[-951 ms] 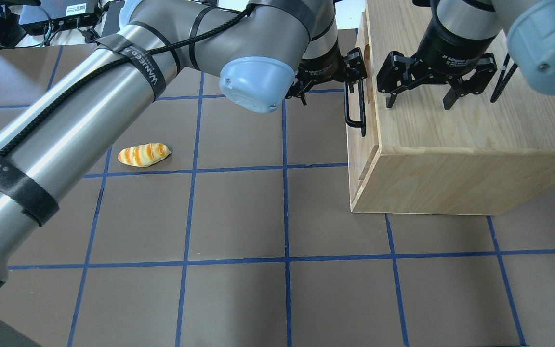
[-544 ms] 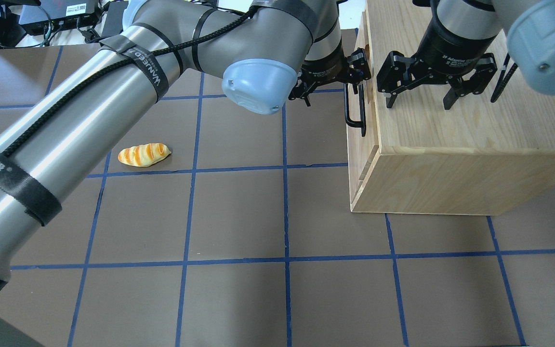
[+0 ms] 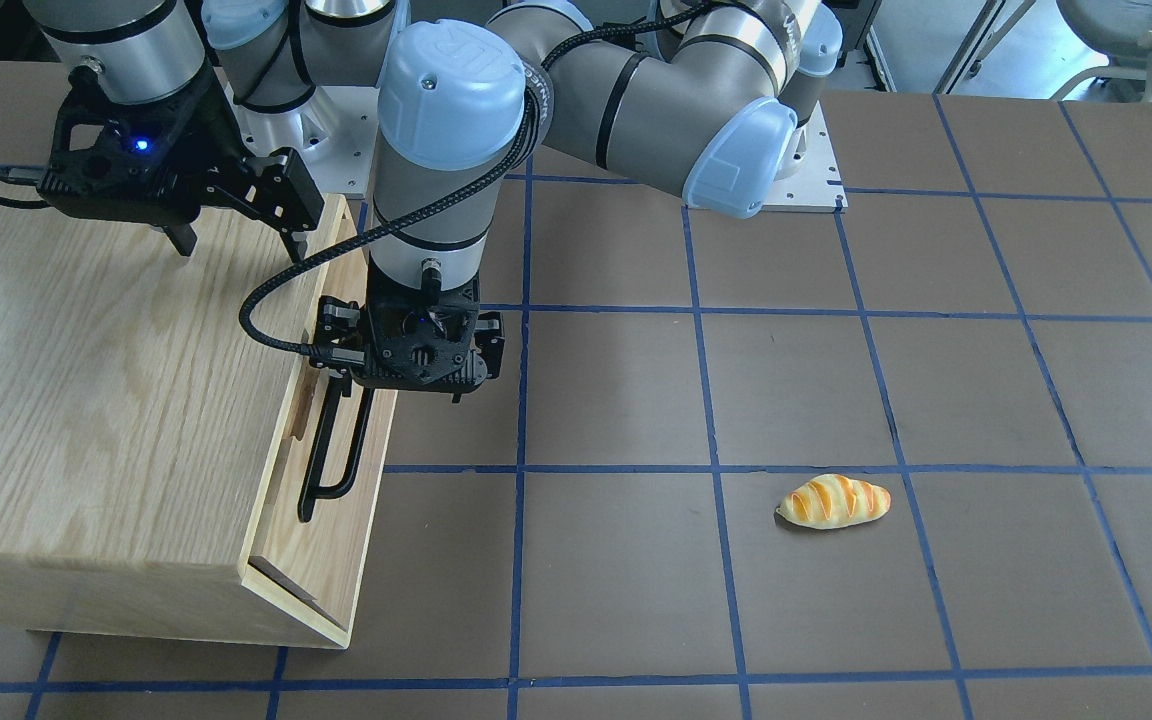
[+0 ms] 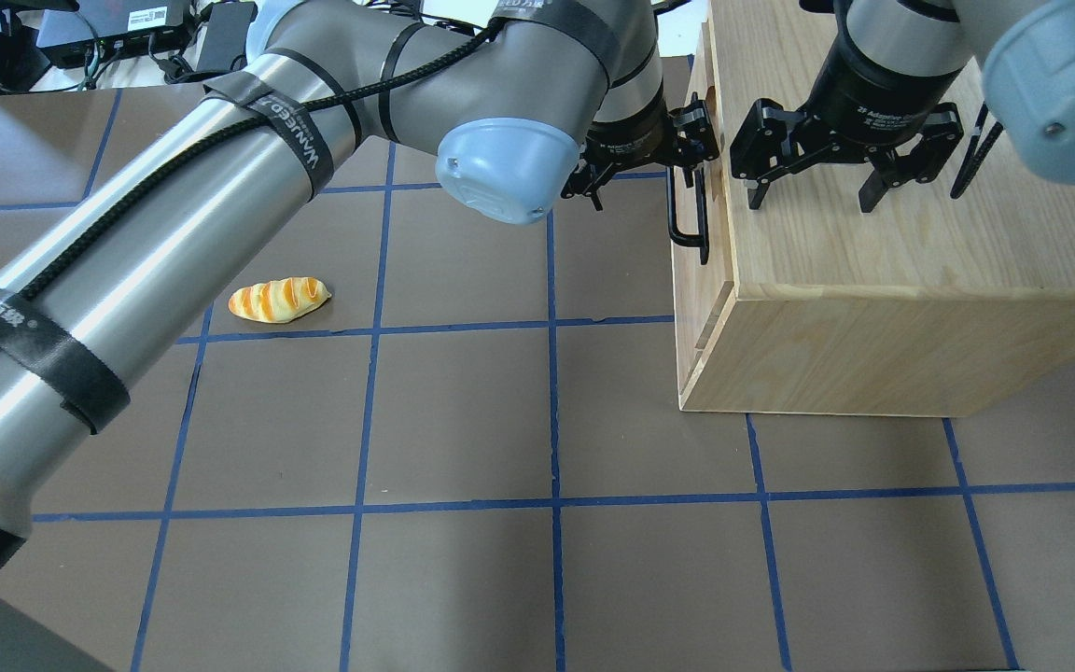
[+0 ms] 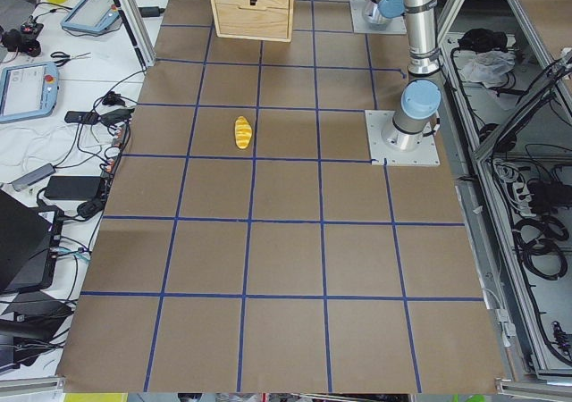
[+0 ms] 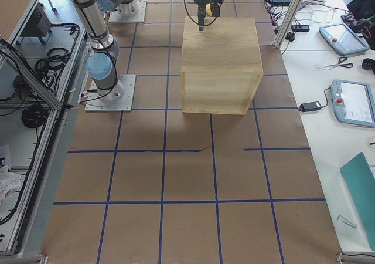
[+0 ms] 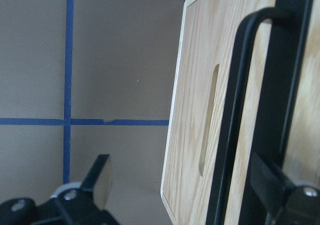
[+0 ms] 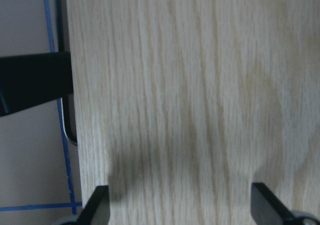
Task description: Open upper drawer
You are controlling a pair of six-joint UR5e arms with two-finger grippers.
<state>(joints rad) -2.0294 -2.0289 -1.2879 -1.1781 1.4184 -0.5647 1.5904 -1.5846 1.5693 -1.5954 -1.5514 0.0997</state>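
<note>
The upper drawer's pale-wood front (image 4: 692, 280) faces left on the oak cabinet (image 4: 873, 243), with a black bar handle (image 4: 687, 210) and a notch (image 4: 710, 99). It looks flush with the cabinet. My left gripper (image 4: 642, 166) is open at the handle's far end. In the left wrist view the handle (image 7: 234, 130) stands between the two fingers (image 7: 100, 182), beside the notch (image 7: 209, 120). It also shows in the front view (image 3: 401, 385) over the handle (image 3: 334, 455). My right gripper (image 4: 813, 191) is open and empty above the cabinet top (image 8: 200, 95).
A toy bread roll (image 4: 278, 300) lies on the brown, blue-taped table (image 4: 463, 420), left of the cabinet; it also shows in the front view (image 3: 834, 501). A plain lower panel (image 3: 281, 582) shows under the drawer front. Screens and cables lie beyond the table's edges.
My left arm has barely moved, the open gripper staying at the handle. The drawer, the right gripper and the bread roll have not moved.
</note>
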